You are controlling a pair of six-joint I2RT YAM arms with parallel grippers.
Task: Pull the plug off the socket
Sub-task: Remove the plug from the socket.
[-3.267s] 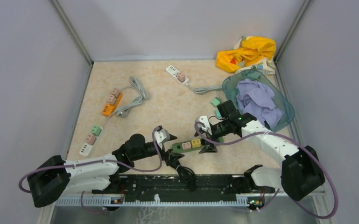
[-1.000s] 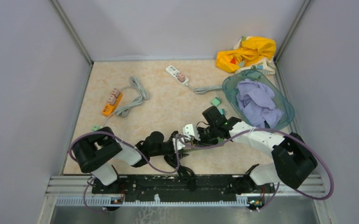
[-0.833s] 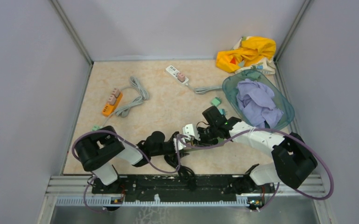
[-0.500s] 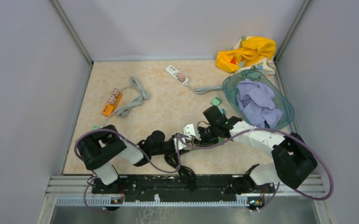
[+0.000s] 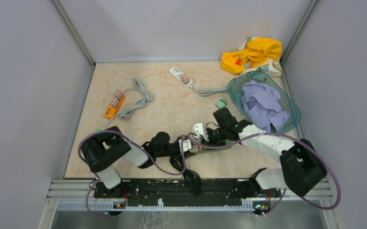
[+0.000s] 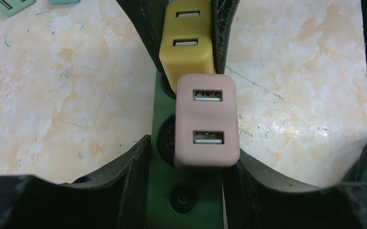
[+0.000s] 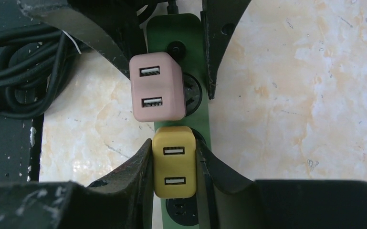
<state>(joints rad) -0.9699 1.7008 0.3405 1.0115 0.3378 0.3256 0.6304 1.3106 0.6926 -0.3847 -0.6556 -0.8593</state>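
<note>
A green power strip (image 6: 162, 191) lies on the marble tabletop near the front edge. A pink plug (image 6: 206, 121) and a yellow plug (image 6: 186, 47) stand in its sockets. My left gripper (image 6: 186, 157) is shut on the strip's sides at the end with the round button, just short of the pink plug. My right gripper (image 7: 173, 148) is shut on the yellow plug (image 7: 174, 164), one finger on each side. Beyond it in that view are the pink plug (image 7: 155, 93) and the strip (image 7: 183, 33). From above, both grippers meet over the strip (image 5: 194, 149).
A black cable coil (image 7: 14, 71) lies beside the strip near the arm bases. Farther back are an orange strip (image 5: 113, 106), a white strip (image 5: 180, 75), a loose green plug (image 5: 220, 103), a teal basket (image 5: 292, 112) holding purple cloth, and yellow cloth (image 5: 253, 53).
My left gripper has closed onto the green strip. The right gripper, still holding the yellow plug, has shifted a little to the right and away.
</note>
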